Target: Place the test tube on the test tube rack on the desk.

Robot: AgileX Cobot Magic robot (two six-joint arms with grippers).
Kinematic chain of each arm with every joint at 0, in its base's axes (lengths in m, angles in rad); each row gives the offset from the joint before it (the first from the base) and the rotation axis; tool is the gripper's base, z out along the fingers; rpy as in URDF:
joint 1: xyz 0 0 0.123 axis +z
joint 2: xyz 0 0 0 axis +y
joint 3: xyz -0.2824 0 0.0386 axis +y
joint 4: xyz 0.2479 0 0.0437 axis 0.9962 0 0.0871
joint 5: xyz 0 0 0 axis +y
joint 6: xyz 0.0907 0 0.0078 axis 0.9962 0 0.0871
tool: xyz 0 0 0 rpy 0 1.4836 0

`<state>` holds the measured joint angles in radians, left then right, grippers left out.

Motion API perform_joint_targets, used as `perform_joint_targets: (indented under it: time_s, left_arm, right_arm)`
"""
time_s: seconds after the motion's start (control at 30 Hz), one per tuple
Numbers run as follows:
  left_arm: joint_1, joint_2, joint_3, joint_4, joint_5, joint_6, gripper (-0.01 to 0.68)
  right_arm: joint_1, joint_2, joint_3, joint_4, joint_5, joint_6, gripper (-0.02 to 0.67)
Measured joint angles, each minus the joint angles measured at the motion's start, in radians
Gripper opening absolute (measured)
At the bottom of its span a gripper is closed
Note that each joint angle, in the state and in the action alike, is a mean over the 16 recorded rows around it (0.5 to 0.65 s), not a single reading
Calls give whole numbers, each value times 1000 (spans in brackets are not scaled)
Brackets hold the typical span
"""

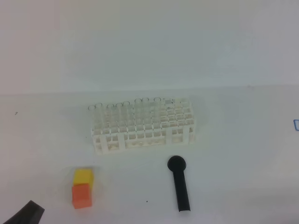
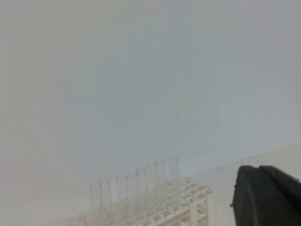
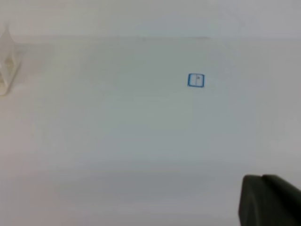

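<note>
Exterior high view gives you the white plastic lattice test tube rack (image 1: 142, 128) standing on the plain white desk (image 1: 233, 154), near the middle of the picture. Clear glass test tubes (image 1: 117, 114) stand upright across its left and middle parts, their rims showing above the lattice; you cannot pick out any tube lying loose on the desk, and none is held. Just in front of the rack, to the right, lies a black round-headed tool (image 1: 179, 183), its head toward the rack and its handle pointing at you, apart from the rack. To the left of it, well apart, a small yellow block (image 1: 83, 176) sits touching a small orange block (image 1: 81, 195) that lies nearer you. At the bottom left corner a dark piece of the left arm (image 1: 23, 214) just enters the picture.

From the left wrist you see the rack's top and the upright tubes low in the frame, with the left gripper (image 2: 265, 195) as a dark mass at the lower right. Its jaws are closed and hold nothing. From the right wrist you see bare desk, a small blue square mark (image 3: 195, 80), a corner of the rack at the left edge, and the right gripper (image 3: 268, 200) at the lower right, likewise closed and empty.
</note>
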<state>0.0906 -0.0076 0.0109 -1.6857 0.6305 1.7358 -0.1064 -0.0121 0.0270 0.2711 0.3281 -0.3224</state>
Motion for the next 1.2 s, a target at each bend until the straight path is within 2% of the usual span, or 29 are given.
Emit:
perform_joint_targets:
  time_s: [0.23,0.6,0.83,1.03,1.2]
  left_arm:
    - [0,1,0,0,1,0,-1]
    - [0,1,-8,9,0,4,-1]
    - [-2,-1,-6,7,-31,79,-1]
    - [-52,-1,-6,14,-111,148,-1]
    - [-113,0,-8,99,-202,173,-1]
  right_arm:
    - [0,0,-2,-80,30,85,-1]
    - [0,0,-3,-87,31,92,-1]
    - [0,0,-4,-87,33,92,-1]
    - [0,0,-4,-88,34,93,-1]
    - [0,0,-4,-88,35,93,-1]
